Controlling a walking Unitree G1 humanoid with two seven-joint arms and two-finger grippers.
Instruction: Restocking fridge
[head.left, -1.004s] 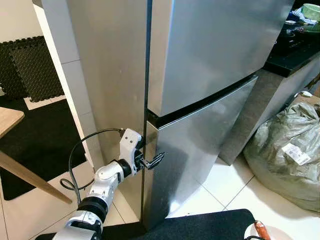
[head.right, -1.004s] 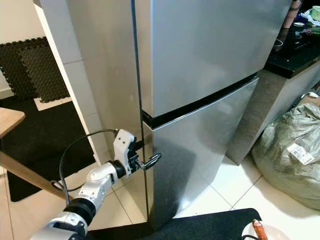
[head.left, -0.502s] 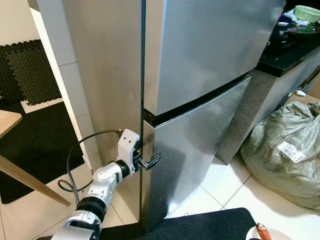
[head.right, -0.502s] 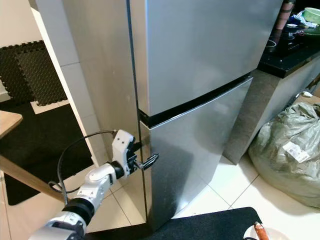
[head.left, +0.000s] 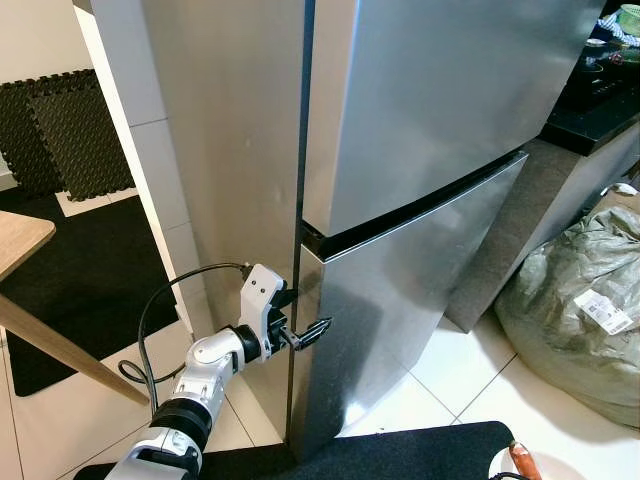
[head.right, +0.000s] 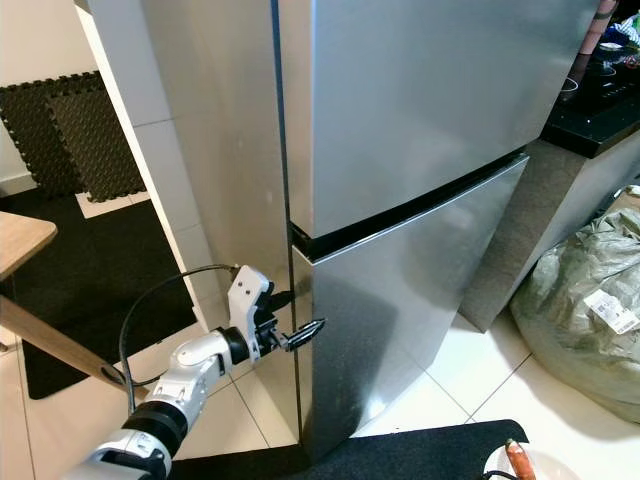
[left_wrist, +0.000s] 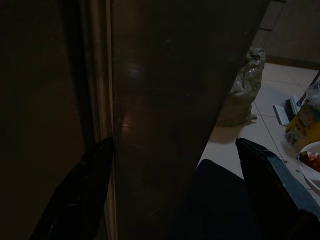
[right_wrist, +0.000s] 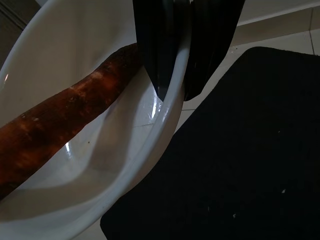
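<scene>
Pinching one white bowl holding one carrot, right hand; left hand spread at fridge.

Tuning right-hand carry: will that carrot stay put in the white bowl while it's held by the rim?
Probably not. The carrot is long and round, lying loose on the glossy white bowl, so it may roll or slide with tilt. The right hand pinches only the rim, so the bowl could pivot. The carrot looks stiff, not fragile.

fridge: you face a tall steel two-door unit; both doors shut
carrot: long, orange-brown; lies slanted in your white bowl
</scene>
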